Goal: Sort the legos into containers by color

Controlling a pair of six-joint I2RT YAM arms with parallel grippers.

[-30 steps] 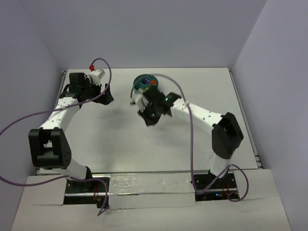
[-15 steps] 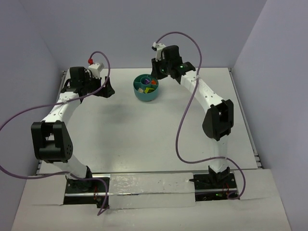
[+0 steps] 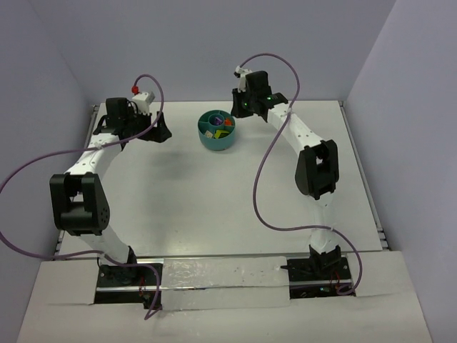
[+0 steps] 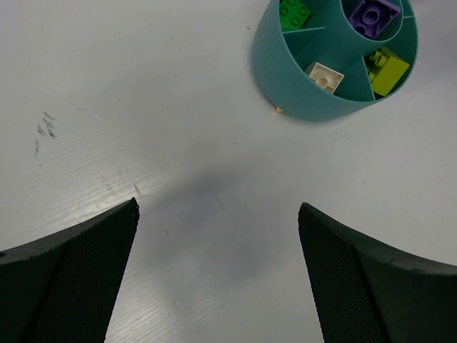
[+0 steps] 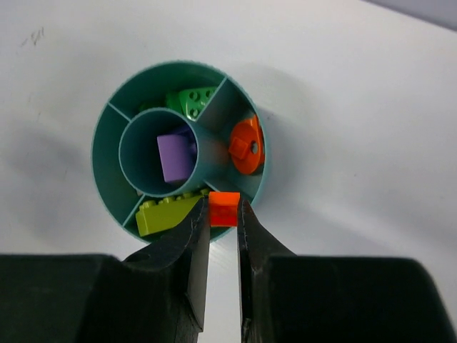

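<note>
The right gripper (image 5: 223,216) is clamped on a small orange-red brick (image 5: 224,207), pinching its flat opposite sides; we judge that the right hold, since the piece looks light, rigid and slick. In the wrist view it hangs at the lower right rim of the teal bowl (image 5: 136,96), just below the wedge (image 5: 234,107) holding an orange disc (image 5: 246,146); whether it clears the rim we cannot quite tell. The left gripper (image 4: 218,214) stands wide and empty.

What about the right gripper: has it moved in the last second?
Yes: the right gripper went from the bowl's near side to its far right side.
</note>
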